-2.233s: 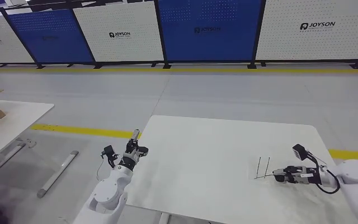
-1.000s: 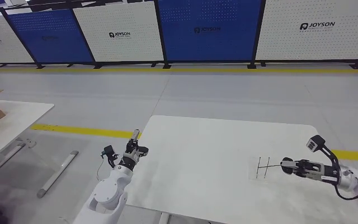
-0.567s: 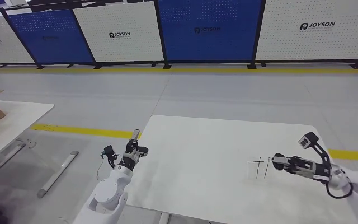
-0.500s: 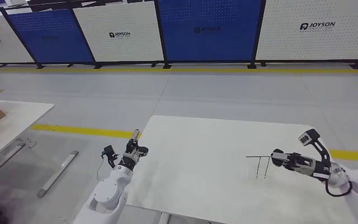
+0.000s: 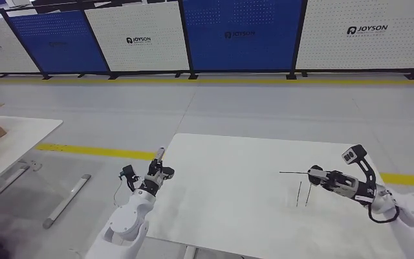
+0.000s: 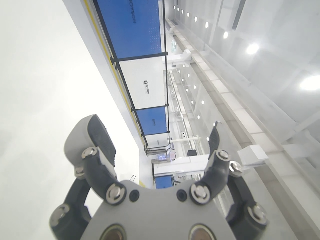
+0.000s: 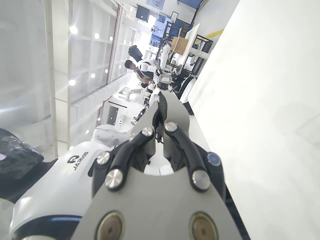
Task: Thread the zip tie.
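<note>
My right gripper (image 5: 315,173) hovers above the right part of the white table (image 5: 233,194), shut on one end of a thin black zip tie (image 5: 294,173). The tie sticks out level, pointing toward the left arm. In the right wrist view the fingertips (image 7: 160,101) are pressed together, with a dark sliver of the tie (image 7: 158,128) between them. Two more black zip ties (image 5: 303,193) lie side by side on the table just below the held one. My left gripper (image 5: 157,158) is open at the table's left edge, pointing level, with nothing between its pads (image 6: 101,136).
The table's middle is bare white surface. Another white table (image 5: 26,133) stands off to the left across the floor. Blue and white partition panels (image 5: 239,35) line the far side behind a yellow floor line.
The right gripper has risen from the table with one zip tie and carried it leftward, away from the two ties that stay on the table. The left arm has barely shifted.
</note>
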